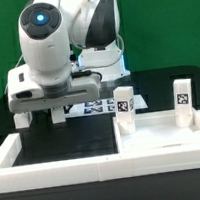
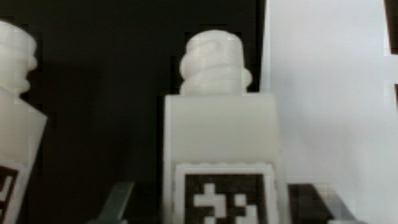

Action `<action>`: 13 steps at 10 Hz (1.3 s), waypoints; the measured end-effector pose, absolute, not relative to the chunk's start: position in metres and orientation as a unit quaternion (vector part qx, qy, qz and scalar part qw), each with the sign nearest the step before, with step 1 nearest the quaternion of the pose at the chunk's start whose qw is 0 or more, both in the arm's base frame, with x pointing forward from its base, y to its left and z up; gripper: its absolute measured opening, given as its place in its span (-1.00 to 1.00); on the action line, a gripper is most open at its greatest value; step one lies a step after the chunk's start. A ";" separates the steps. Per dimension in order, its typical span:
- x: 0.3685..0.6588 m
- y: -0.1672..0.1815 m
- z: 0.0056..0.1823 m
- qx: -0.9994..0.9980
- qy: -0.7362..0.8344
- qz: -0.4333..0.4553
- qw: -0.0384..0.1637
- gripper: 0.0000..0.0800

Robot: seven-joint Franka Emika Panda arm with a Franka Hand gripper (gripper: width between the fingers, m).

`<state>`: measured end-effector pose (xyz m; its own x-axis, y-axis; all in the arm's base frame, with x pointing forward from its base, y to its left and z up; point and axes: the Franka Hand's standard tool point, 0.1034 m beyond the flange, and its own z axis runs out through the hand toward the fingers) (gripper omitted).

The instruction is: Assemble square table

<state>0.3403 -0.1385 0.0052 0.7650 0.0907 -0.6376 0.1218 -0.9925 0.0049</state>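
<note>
No brand name or legible lettering shows anywhere; the only printing we find is black-and-white square tags. In the wrist view one tag sits on the face of the centre leg (image 2: 222, 130), a white block topped by a ribbed screw stub. This leg lies flat between the two dark fingers (image 2: 320, 205) of the end effector (image 2: 217, 205). A thin dark gap shows on each side of the leg, and we cannot tell whether the pads lower down are pressing on it or are clear of it. A neighbouring leg (image 2: 15, 90), also white with a ribbed stub, lies just beside it at the edge of that picture, so we count two legs there. The exterior view gives two more upright white legs: the inner leg (image 1: 124, 107), showing two tags, and the outer leg (image 1: 183, 96), showing one. Both are at the far edge of the square top (image 1: 167, 133), which lies flat on the exterior view's right inside the white border wall (image 1: 106, 170). Behind the arm, the marker board (image 1: 94, 107) shows parts of its tags, too hidden to count. The desk (image 1: 63, 147) is black.
</note>
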 end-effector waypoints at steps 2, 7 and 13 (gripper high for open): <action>0.340 -0.139 0.005 0.939 0.057 -0.338 0.023 -0.29; 0.363 -0.128 0.025 0.946 0.094 -0.310 -0.011 -0.28; 0.398 -0.114 0.050 0.966 0.131 -0.221 -0.015 -0.28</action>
